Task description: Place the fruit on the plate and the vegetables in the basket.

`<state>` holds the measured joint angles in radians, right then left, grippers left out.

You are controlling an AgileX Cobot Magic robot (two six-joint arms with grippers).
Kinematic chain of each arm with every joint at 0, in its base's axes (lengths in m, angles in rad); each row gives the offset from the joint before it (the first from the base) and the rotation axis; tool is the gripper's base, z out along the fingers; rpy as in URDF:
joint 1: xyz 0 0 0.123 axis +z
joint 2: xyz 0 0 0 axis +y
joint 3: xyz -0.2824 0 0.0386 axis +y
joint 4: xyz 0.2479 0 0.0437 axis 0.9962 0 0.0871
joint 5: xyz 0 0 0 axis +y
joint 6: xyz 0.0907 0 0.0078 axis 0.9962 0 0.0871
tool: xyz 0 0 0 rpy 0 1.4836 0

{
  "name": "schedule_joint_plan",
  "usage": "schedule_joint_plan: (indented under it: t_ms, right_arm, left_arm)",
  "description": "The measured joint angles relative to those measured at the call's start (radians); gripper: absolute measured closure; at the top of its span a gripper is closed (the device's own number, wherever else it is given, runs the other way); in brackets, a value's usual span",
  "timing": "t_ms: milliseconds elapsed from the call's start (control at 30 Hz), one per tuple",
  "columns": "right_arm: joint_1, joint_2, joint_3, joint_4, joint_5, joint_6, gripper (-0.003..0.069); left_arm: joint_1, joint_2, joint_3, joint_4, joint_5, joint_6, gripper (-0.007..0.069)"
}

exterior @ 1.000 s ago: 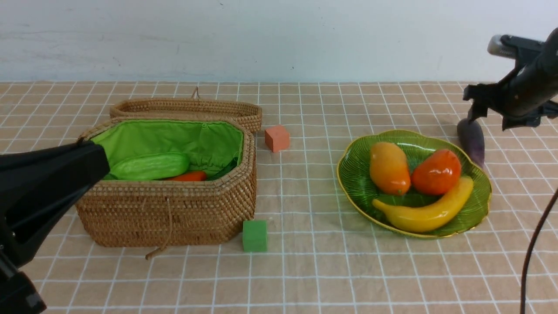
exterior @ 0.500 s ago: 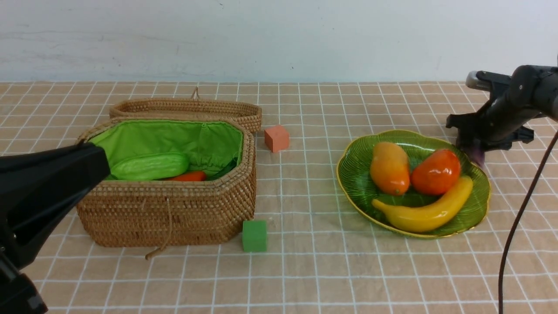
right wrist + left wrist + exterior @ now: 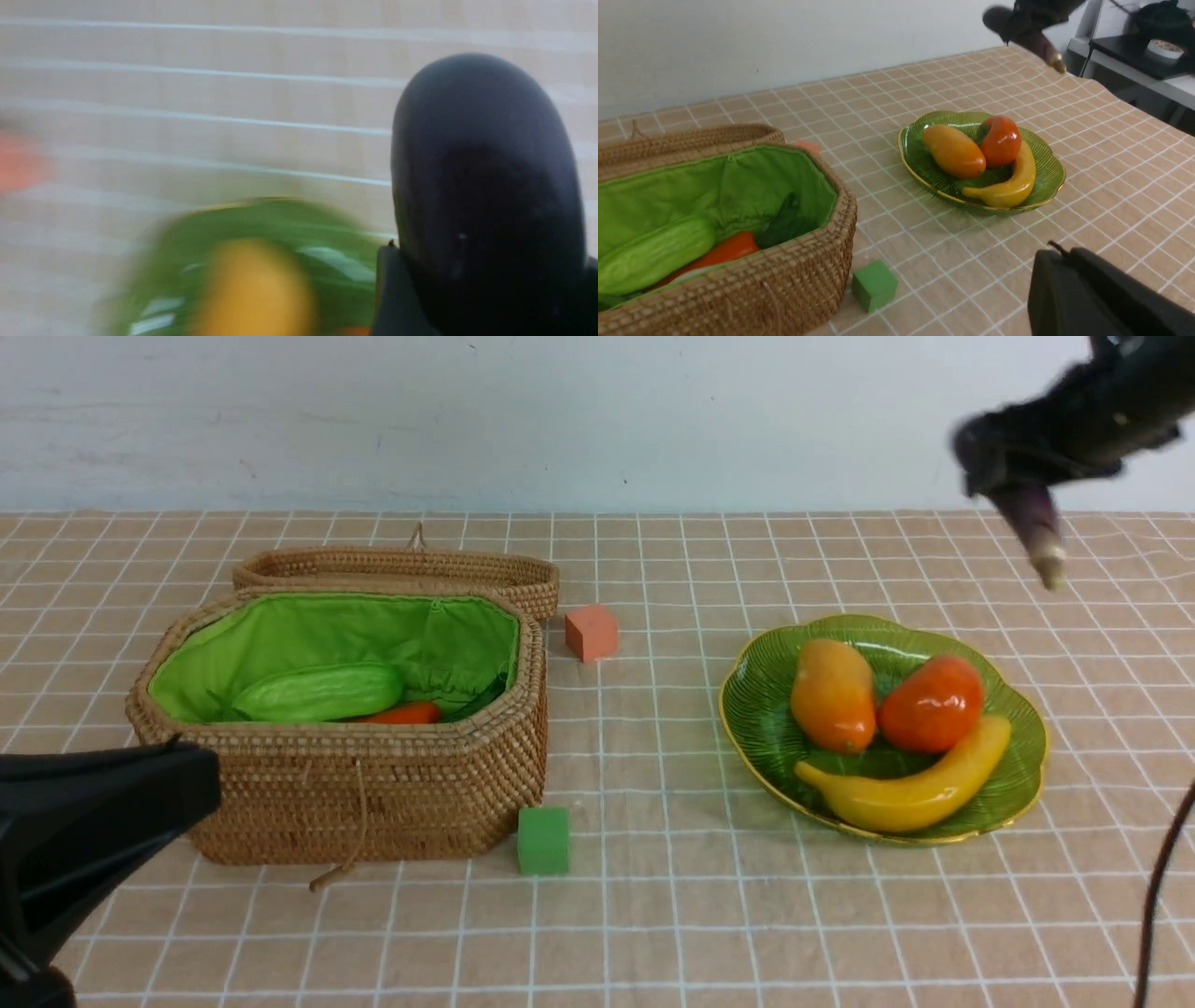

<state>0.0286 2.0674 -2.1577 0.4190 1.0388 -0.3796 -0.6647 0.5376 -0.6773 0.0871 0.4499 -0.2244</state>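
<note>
Front view: my right fingers [image 3: 1013, 476] clamp the eggplant [image 3: 1034, 527] high above the tabletop [image 3: 653, 896], near the right edge of the plate [image 3: 766, 709]. Orange cube [image 3: 591, 632] and green cube [image 3: 543, 840] flank the basket [image 3: 373, 793].

Left wrist view: gourd [image 3: 654, 254] and carrot [image 3: 724, 249] lie in the basket; left fingers shut, holding nothing.

Right wrist view: blurred; eggplant fills the foreground.

Mango [image 3: 833, 695], persimmon [image 3: 931, 703], banana [image 3: 910, 791] lie on the plate [image 3: 761, 709]; gourd [image 3: 317, 692], carrot [image 3: 403, 713] in the basket [image 3: 373, 784]; eggplant [image 3: 1032, 523] aloft.

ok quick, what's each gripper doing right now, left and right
Left gripper: shut, holding nothing.
Right gripper: closed on the eggplant, lifted above the table.
</note>
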Motion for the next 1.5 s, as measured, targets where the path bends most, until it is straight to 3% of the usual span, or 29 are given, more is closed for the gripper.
schedule_joint_plan:
  t_ms: [100, 233, 367, 500, 567, 600, 633, 700, 800, 833, 900, 967, 1033, 1100, 1133, 1167, 1233, 1333, 1500]
  right_arm:
    - [0.200, -0.045, -0.001, 0.251, 0.014, -0.313, 0.0282]
    - [0.435, -0.016, -0.001, 0.362, -0.108, -0.480, 0.0282]
    - [0.585, 0.062, -0.001, 0.347, -0.321, -0.583, 0.0282]
    - [0.659, 0.142, 0.000, 0.287, -0.468, -0.627, 0.0274]
    - [0.672, 0.170, 0.002, 0.246, -0.500, -0.628, 0.0207]
    - [0.675, 0.173, 0.003, 0.226, -0.494, -0.610, 0.0124]
    - [0.675, 0.173, 0.003, 0.226, -0.493, -0.610, 0.0111]
    - [0.673, 0.139, 0.006, 0.183, -0.433, -0.530, 0.0011]
    - [0.664, 0.073, 0.008, 0.115, -0.302, -0.377, -0.0006]
    - [0.655, 0.000, 0.008, 0.062, -0.187, -0.251, 0.0011]
    - [0.636, -0.090, 0.006, -0.023, -0.017, -0.074, 0.0075]
    - [0.604, -0.186, 0.002, -0.153, 0.156, 0.101, 0.0185]
    - [0.584, -0.245, 0.012, -0.229, 0.190, 0.178, 0.0282]
    - [0.560, -0.316, 0.057, -0.299, 0.208, 0.244, 0.0427]
    - [0.560, -0.323, 0.062, -0.305, 0.210, 0.251, 0.0427]
    - [0.549, -0.373, 0.119, -0.338, 0.212, 0.306, 0.0528]
    - [0.542, -0.465, 0.240, -0.364, 0.212, 0.365, 0.0629]
    - [0.541, -0.630, 0.458, -0.381, 0.212, 0.446, 0.0673]
    - [0.541, -0.886, 0.793, -0.389, 0.218, 0.565, 0.0675]
  left_arm:
    - [0.000, 0.000, -0.047, 0.109, 0.088, -0.116, 0.0620]
    - [0.000, 0.000, -0.062, 0.258, 0.171, -0.304, 0.0620]
    - [0.000, 0.000, -0.062, 0.343, 0.229, -0.385, 0.0620]
    - [0.000, 0.000, -0.062, 0.358, 0.242, -0.389, 0.0618]
    - [0.000, 0.000, -0.062, 0.360, 0.242, -0.389, 0.0618]
    - [0.000, 0.000, -0.062, 0.363, 0.242, -0.389, 0.0618]
    - [0.000, 0.000, -0.062, 0.365, 0.242, -0.389, 0.0618]
    - [0.000, 0.000, -0.062, 0.380, 0.241, -0.389, 0.0618]
    - [0.000, 0.000, -0.062, 0.393, 0.234, -0.389, 0.0618]
    - [0.000, 0.000, -0.062, 0.399, 0.219, -0.389, 0.0618]
    - [0.000, 0.000, -0.062, 0.400, 0.188, -0.389, 0.0619]
    - [0.000, -0.008, -0.055, 0.402, 0.130, -0.389, 0.0624]
    - [0.000, -0.039, -0.024, 0.405, 0.021, -0.390, 0.0629]
    - [0.000, -0.095, 0.030, 0.405, -0.093, -0.397, 0.0637]
    - [0.000, -0.095, 0.036, 0.405, -0.093, -0.399, 0.0637]
    - [0.000, -0.153, 0.089, 0.405, -0.157, -0.406, 0.0637]
    - [0.000, -0.222, 0.156, 0.400, -0.202, -0.426, 0.0637]
    - [0.000, -0.316, 0.257, 0.389, -0.240, -0.466, 0.0637]
    - [0.000, -0.404, 0.367, 0.387, -0.279, -0.486, 0.0637]
